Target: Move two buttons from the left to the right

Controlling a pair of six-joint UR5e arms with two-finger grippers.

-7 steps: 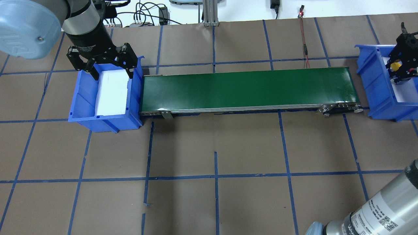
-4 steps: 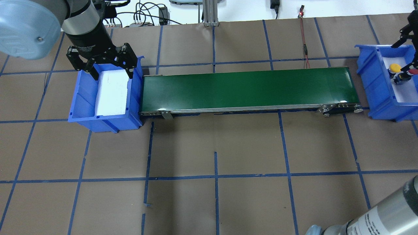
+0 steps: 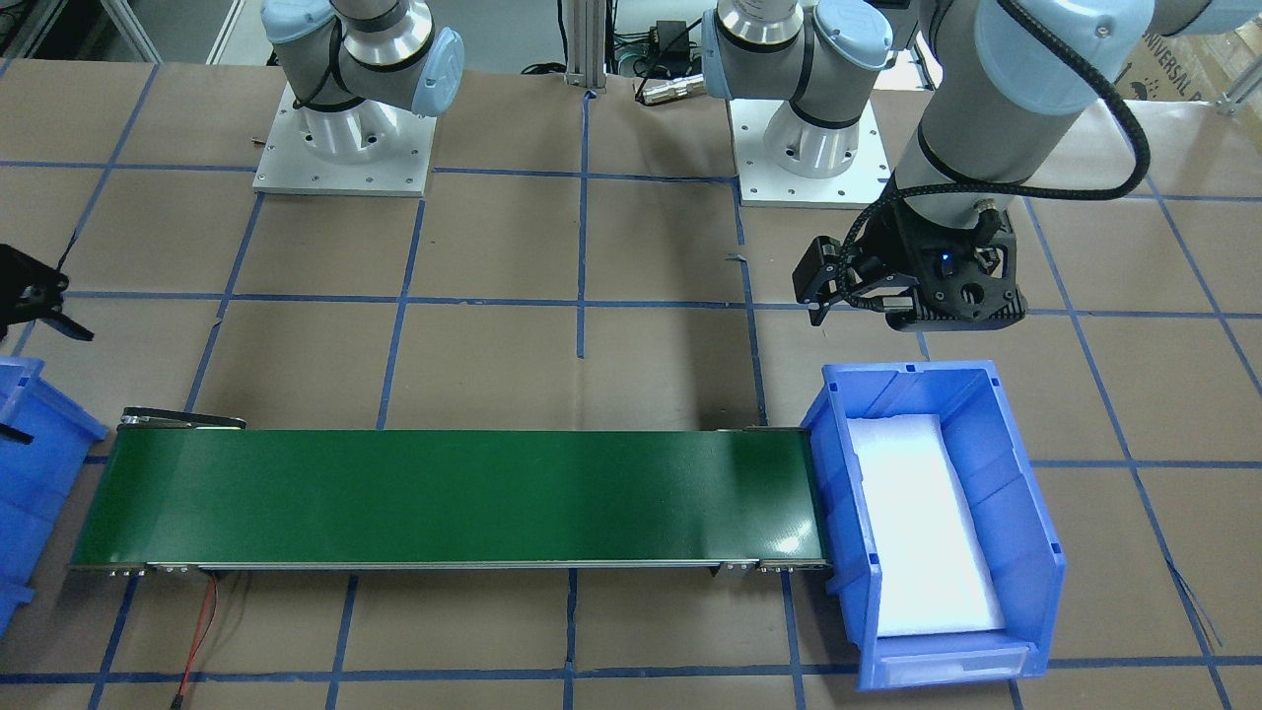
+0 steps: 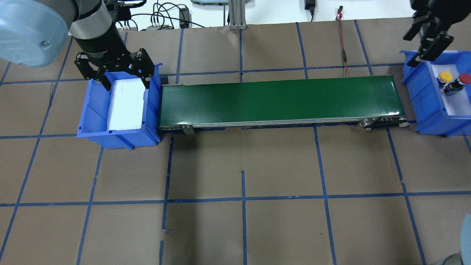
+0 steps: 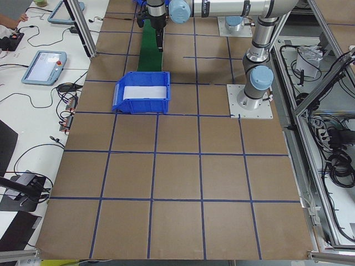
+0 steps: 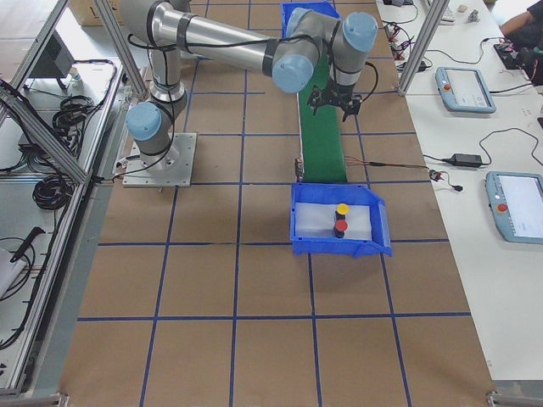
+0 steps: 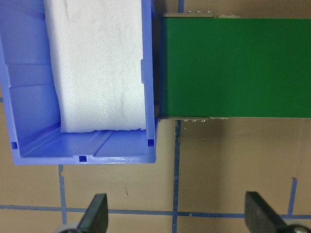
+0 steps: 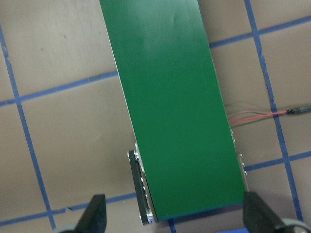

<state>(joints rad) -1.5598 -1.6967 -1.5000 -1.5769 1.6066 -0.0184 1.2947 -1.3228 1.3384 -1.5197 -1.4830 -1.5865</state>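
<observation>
Left claw (image 4: 127, 82): hanging spread wide above one end of the left bin, gripping nothing. In the wrist view, fingers (image 7: 97, 216) framing bare counter just past the bin's end wall.
Right claw (image 4: 419, 46): hovering raised and spread wide, carrying nothing. Looking down on the right end of the belt in its own wrist view, with fingers (image 8: 95, 213) straddling that end from above. Sitting well clear of the buttons.
Yellow button (image 4: 445, 76): standing upright on the white liner inside the right bin, on the belt side of the pair.
Red button (image 4: 464, 78): standing upright just beside the yellow one, on the side away from the belt. Not possible to tell whether the two dark bodies are touching.
Right bin (image 4: 412, 70): sitting on the counter just off the belt's right end, blue, partly running out of the overhead view.
Belt (image 4: 276, 99): lying green and bare between the two bins, with its left end butting against the left bin's side wall.
Left bin (image 4: 95, 110): sitting at the belt's left end, blue, holding only a white foam pad (image 4: 127, 105).
Red wire (image 4: 344, 55): trailing across the counter toward the belt's right end.
Counter (image 4: 257, 165): lying covered in brown paper, crossed by blue tape lines.
</observation>
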